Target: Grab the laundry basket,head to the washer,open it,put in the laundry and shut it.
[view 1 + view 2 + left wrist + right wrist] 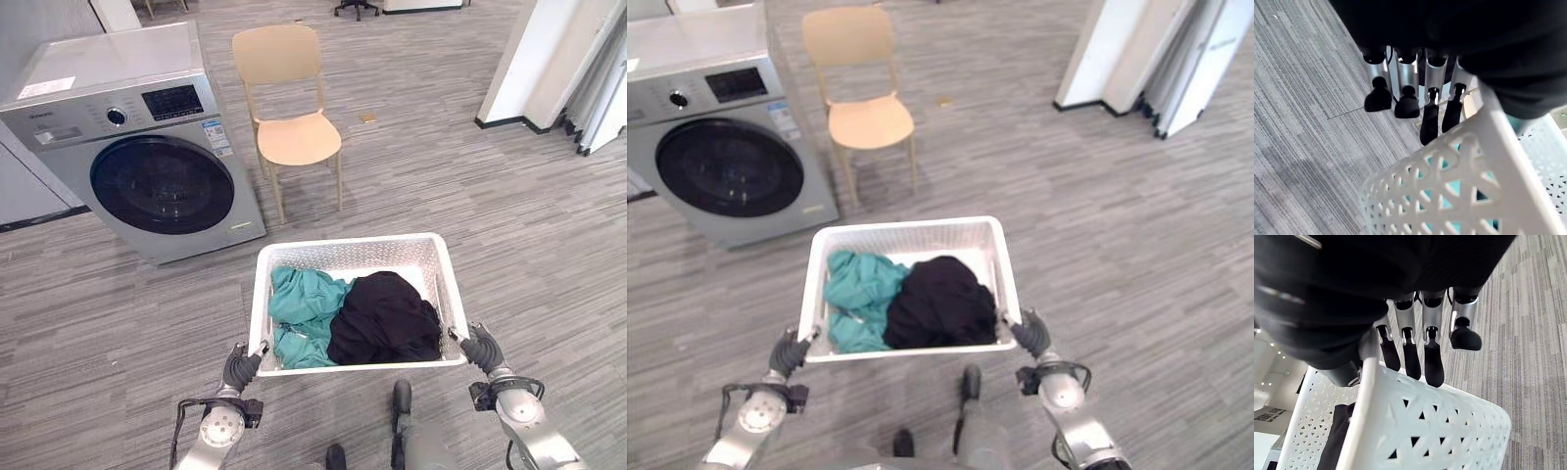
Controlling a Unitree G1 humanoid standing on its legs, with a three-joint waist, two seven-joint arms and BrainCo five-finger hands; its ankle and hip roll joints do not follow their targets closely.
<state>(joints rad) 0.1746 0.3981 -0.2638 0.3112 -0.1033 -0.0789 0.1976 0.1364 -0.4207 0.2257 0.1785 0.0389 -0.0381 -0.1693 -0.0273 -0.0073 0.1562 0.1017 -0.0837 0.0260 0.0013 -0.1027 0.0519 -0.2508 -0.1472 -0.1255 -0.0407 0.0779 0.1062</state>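
Note:
I hold a white perforated laundry basket in front of me above the grey floor. Inside lie a teal garment on the left and a black garment on the right. My left hand grips the near left corner of the rim, and its fingers curl beside the basket wall. At the near right corner my right hand does the same, fingers hooked over the rim. The silver front-loading washer stands ahead to the left, its round dark door shut.
A light wooden chair stands right of the washer. White wall panels rise at the far right, and an office chair base shows at the back. A small tan object lies on the floor beyond the chair.

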